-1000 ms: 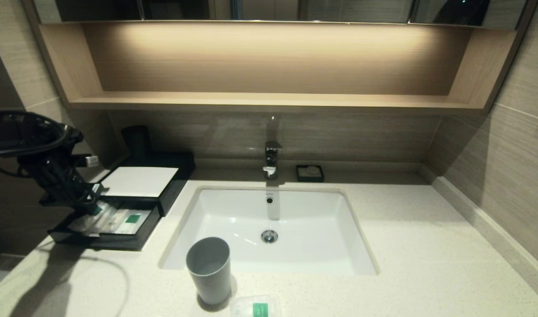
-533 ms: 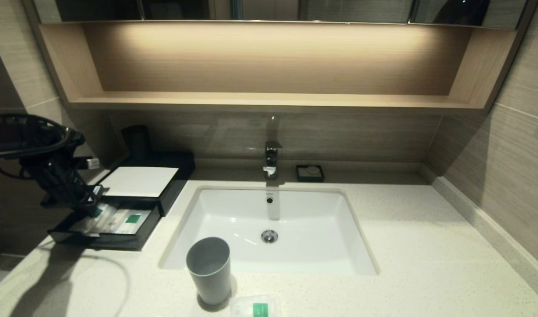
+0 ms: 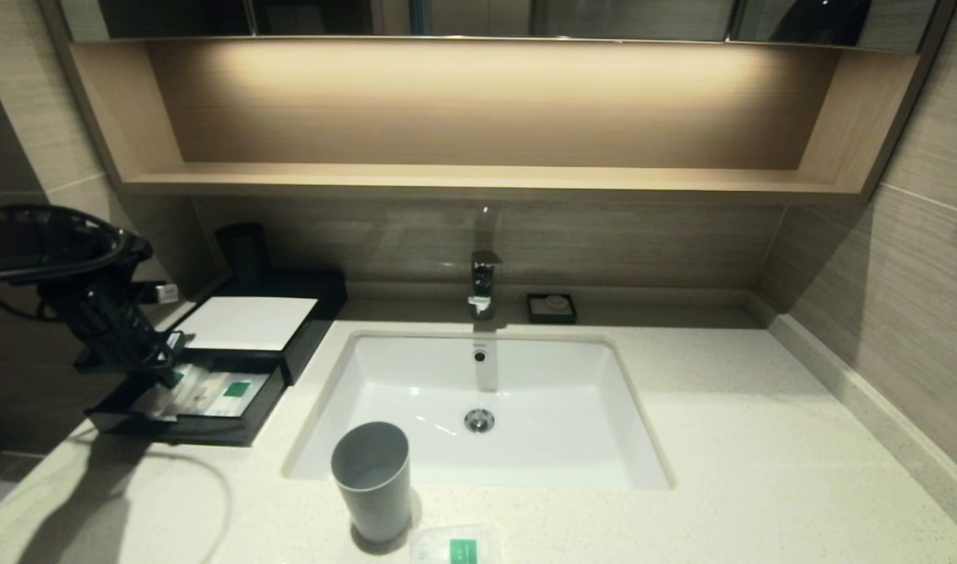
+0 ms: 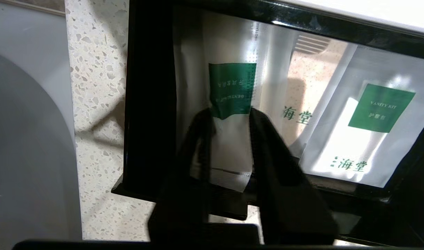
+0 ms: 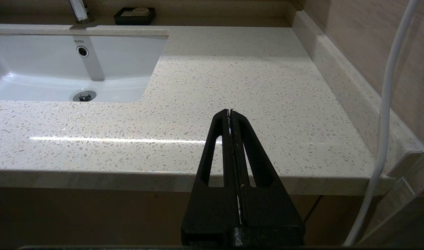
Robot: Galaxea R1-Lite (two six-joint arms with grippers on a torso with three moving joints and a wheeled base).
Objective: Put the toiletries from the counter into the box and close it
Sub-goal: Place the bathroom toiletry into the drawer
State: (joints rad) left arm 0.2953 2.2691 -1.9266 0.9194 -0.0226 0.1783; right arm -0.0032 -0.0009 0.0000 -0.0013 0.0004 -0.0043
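Placing step, at the moment of release. The left gripper [image 3: 161, 362] hangs over the pulled-out drawer [image 3: 212, 429] of the black box [image 3: 310, 325] at the middle left of the head view; in the left wrist view its fingers [image 4: 267, 139] stand slightly parted on either side of a long narrow packet [image 4: 229, 104] with a green label, which lies flat on the drawer floor, so the packet reads as let go, though contact with the finger edges cannot be ruled out. A second packet marked "VANITY KIT" [image 4: 368, 132] lies beside it in the same drawer. A small squarish packet [image 3: 456, 546] remains on the speckled surface [image 3: 721, 439] at the bottom centre of the head view, just beside the grey cup [image 3: 371, 479] and in front of the sink [image 3: 643, 462]. The right gripper [image 5: 230, 114] is parked off the near edge at the lower right, fingers pressed together and empty. By judgement, the next move calls for lifting the left gripper straight out of the drawer without dragging the film, then reaching the last packet; the cup crowds the approach. The drawer must afterwards be pushed shut.
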